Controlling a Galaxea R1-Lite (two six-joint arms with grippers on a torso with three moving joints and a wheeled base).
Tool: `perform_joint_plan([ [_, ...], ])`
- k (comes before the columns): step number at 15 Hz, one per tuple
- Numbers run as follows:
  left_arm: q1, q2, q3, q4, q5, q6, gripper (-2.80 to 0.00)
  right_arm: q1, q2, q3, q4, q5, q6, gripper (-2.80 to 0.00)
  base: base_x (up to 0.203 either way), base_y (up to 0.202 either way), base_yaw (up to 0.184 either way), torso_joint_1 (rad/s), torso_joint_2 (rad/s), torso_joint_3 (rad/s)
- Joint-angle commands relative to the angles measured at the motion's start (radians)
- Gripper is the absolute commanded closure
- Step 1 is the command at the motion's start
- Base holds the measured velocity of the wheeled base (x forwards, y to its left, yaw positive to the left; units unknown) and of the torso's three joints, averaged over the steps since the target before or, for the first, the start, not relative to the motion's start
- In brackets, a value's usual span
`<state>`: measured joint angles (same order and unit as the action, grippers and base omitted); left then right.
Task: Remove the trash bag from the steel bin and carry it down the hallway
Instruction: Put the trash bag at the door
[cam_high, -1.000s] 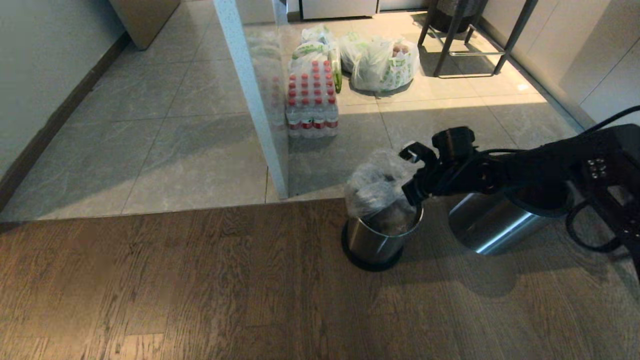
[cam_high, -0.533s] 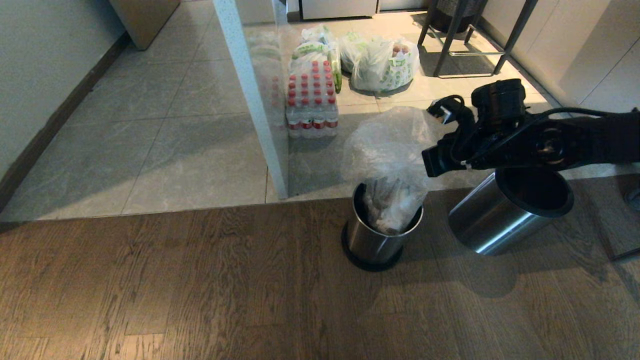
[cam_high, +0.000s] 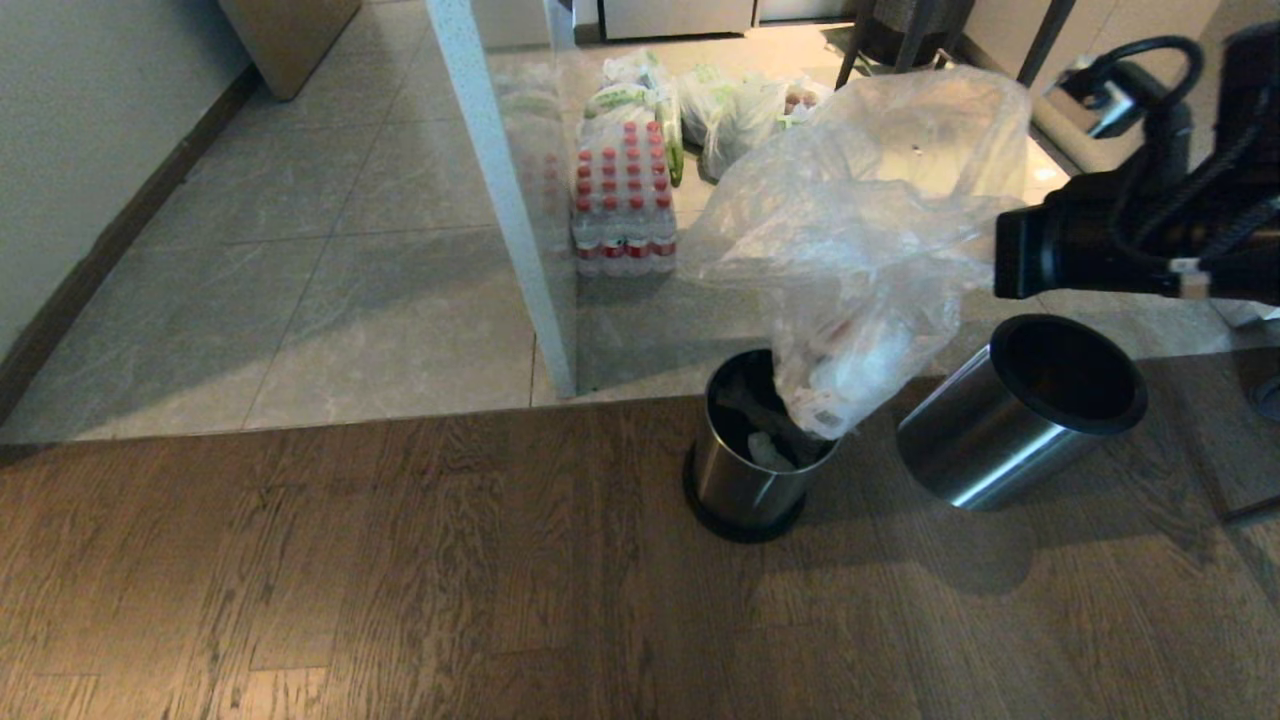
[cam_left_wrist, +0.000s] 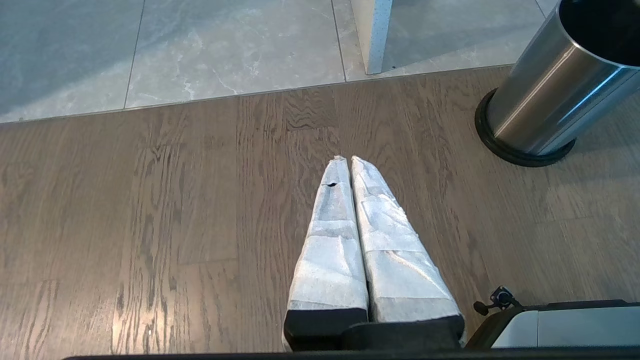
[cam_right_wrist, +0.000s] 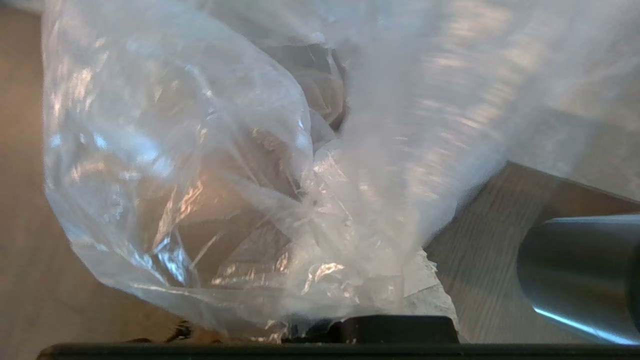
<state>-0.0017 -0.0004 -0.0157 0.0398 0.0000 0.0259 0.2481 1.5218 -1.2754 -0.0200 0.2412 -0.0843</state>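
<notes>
The clear trash bag (cam_high: 860, 240) hangs stretched in the air, with rubbish bunched in its lower end just over the rim of the steel bin (cam_high: 745, 485). That bin stands upright on the wood floor, and pale scraps show inside it. My right gripper (cam_high: 1005, 250) is raised at the right, shut on the bag's upper edge. In the right wrist view the bag (cam_right_wrist: 240, 190) covers the right gripper (cam_right_wrist: 370, 305). My left gripper (cam_left_wrist: 347, 161) is parked low over the wood floor, shut and empty, with the steel bin (cam_left_wrist: 550, 95) beside it. The tiled hallway (cam_high: 300, 240) runs back on the left.
A second steel bin (cam_high: 1000, 440) with a black rim leans just right of the first. A white-framed glass partition (cam_high: 500, 190) stands between the tiles. Behind it are a pack of red-capped bottles (cam_high: 625, 200), white printed bags (cam_high: 735, 110) and stool legs (cam_high: 900, 70).
My right arm has risen and swung right with the bag, drawing it up out of the bin until only its lower end is at the rim. The left arm has stayed still.
</notes>
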Motion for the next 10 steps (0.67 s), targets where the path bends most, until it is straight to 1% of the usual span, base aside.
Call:
perform_joint_plan([
  [1, 0.0, 0.0, 0.0, 0.0, 0.0, 0.0, 0.0, -0.008, -0.219, 0.098, -0.002, 0.004, 0.015, 0.0, 0.0, 0.0, 0.0, 0.0, 0.0, 0.0],
  [4, 0.0, 0.0, 0.0, 0.0, 0.0, 0.0, 0.0, -0.048, -0.483, 0.272, 0.046, 0.002, 0.043, 0.0, 0.0, 0.0, 0.0, 0.0, 0.0, 0.0],
  [6, 0.0, 0.0, 0.0, 0.0, 0.0, 0.0, 0.0, -0.088, -0.657, 0.39, 0.128, 0.002, 0.06, 0.0, 0.0, 0.0, 0.0, 0.0, 0.0, 0.0],
  [10, 0.0, 0.0, -0.001, 0.0, 0.0, 0.0, 0.0, -0.136, -0.964, 0.708, 0.286, 0.002, 0.074, 0.0, 0.0, 0.0, 0.0, 0.0, 0.0, 0.0],
])
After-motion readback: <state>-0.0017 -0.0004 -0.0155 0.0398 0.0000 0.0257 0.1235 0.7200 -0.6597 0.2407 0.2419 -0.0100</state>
